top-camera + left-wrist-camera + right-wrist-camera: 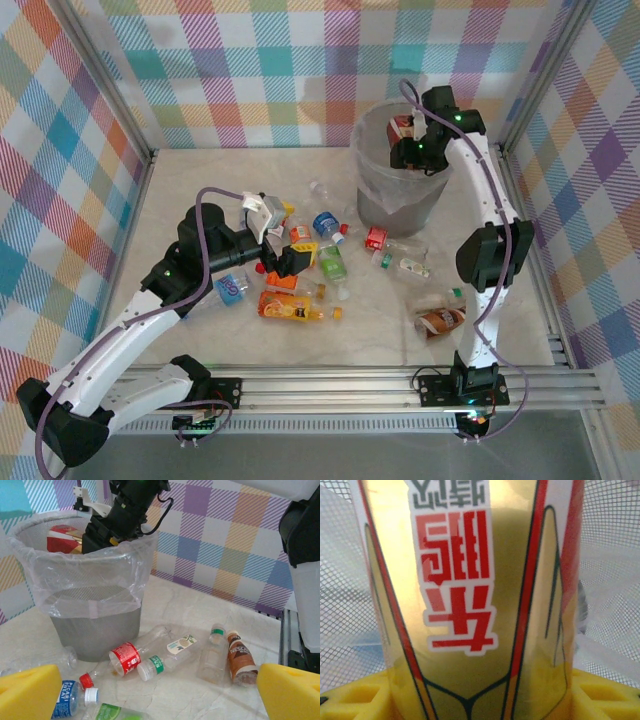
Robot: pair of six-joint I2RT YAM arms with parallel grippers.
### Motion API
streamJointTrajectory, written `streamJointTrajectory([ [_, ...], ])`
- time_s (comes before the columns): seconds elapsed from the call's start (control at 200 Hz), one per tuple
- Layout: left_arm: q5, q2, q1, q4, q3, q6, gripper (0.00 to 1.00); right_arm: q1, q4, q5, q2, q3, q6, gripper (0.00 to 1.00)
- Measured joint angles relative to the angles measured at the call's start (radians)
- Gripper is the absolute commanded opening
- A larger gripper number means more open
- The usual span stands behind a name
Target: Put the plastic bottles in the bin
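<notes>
Bin (395, 205): back right of the table (200, 190), close to the rear and right walls, with bare tabletop to its left.
Right gripper (408, 140): over the bin mouth, part-closed on a gold-and-red bottle (470, 595).
Left gripper (278, 238): spread wide, empty, above table centre.
Loose bottles (332, 262): lying scattered between bin and arm bases — brown one (440, 320) near the right base.
Hidden: bin floor clouded by liner; held bottle's ends cut off in the wrist view.

About twelve bottles (332, 262), one bin (400, 203)
</notes>
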Motion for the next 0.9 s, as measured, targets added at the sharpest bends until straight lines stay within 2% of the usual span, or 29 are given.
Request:
streamJointTrajectory([
  [0.645,0.016,0.005,0.0,-0.001,0.005,0.004,1.0,0.0,-0.05,-0.008,0.127,0.055,0.02,0.56],
  [0.9,0.018,0.015,0.0,-0.002,0.005,0.012,1.0,0.0,-0.071,-0.011,0.15,0.055,0.025,0.62],
])
